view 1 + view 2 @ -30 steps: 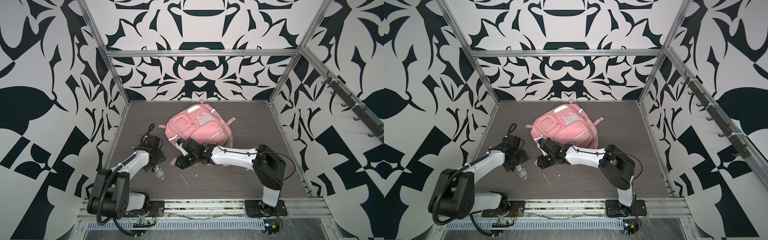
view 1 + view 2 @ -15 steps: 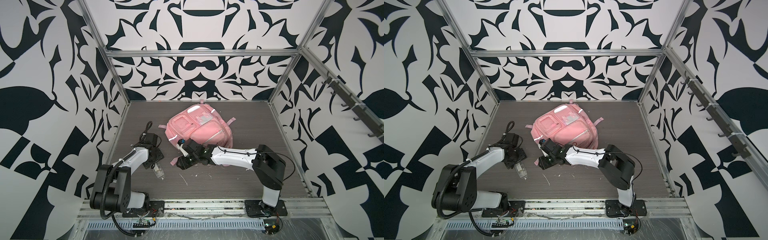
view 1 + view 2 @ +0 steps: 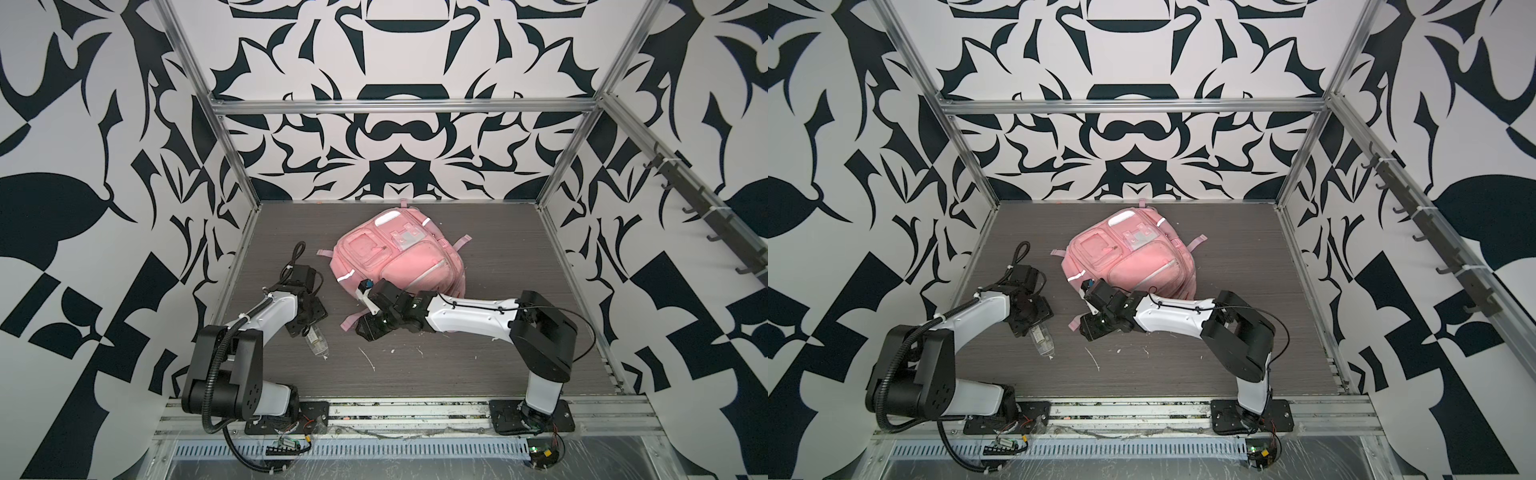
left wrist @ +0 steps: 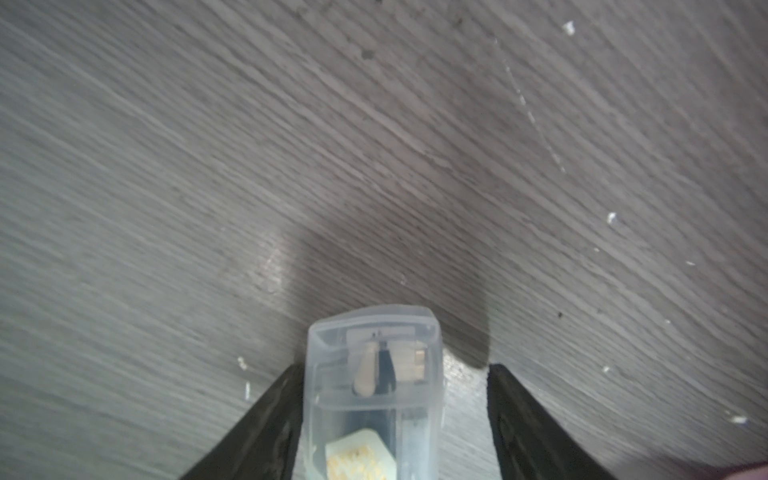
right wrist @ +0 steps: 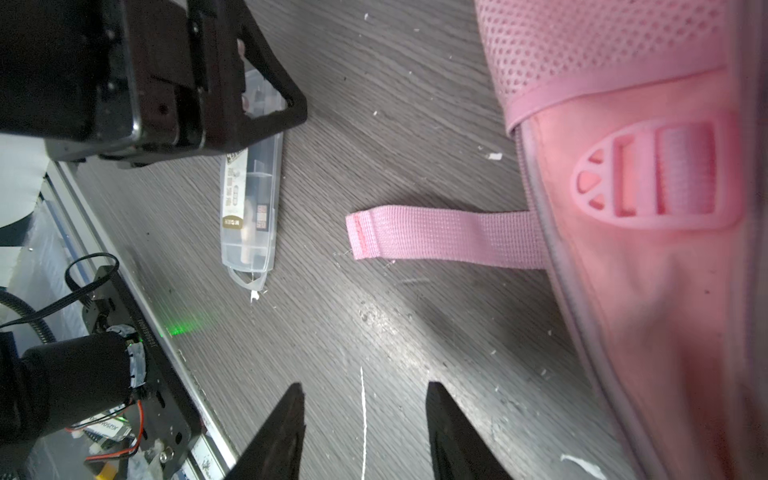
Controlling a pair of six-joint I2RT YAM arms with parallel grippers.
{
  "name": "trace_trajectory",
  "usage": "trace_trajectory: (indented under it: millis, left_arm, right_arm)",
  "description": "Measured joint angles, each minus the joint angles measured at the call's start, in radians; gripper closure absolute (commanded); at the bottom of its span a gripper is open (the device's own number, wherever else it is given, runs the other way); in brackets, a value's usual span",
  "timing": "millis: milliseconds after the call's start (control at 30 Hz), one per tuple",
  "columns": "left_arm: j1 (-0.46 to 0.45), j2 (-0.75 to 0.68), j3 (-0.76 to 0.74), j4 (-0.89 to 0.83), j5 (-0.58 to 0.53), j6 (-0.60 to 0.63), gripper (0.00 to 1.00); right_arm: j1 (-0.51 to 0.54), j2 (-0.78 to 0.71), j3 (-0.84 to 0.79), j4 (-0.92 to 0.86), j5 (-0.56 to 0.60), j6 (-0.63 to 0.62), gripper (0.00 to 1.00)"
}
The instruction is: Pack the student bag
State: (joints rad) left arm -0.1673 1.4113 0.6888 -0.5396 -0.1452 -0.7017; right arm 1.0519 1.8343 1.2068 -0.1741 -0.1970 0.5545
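Left pincer [image 4: 395,369] jaws narrowed partway around clear plastic case [image 4: 370,395]. Left arm [image 3: 266,316] elbow shifted slightly. Right pincer [image 3: 368,332] slid slightly toward the front table [image 3: 436,374] edge.

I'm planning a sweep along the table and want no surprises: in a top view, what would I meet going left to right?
left arm's shoulder joint → clear plastic case → right gripper → right arm's elbow joint. The student bag overlaps the right gripper sideways, so it is left out.
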Motion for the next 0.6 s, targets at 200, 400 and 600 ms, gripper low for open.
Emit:
trace_trajectory:
  millis: [200,400,600]
  left_arm:
    - [-0.029,0.005,0.003,-0.011,-0.008,-0.001,0.33]
    - [-0.056,0.015,0.012,-0.027,-0.016,-0.004,0.36]
    - [-0.068,0.025,0.019,-0.040,-0.022,-0.004,0.40]
  right_arm:
    - [0.000,-0.015,-0.011,0.009,0.003,0.000,0.50]
    - [0.000,-0.016,-0.016,0.018,0.009,-0.001,0.50]
    - [0.000,-0.016,-0.027,0.018,0.015,-0.001,0.50]
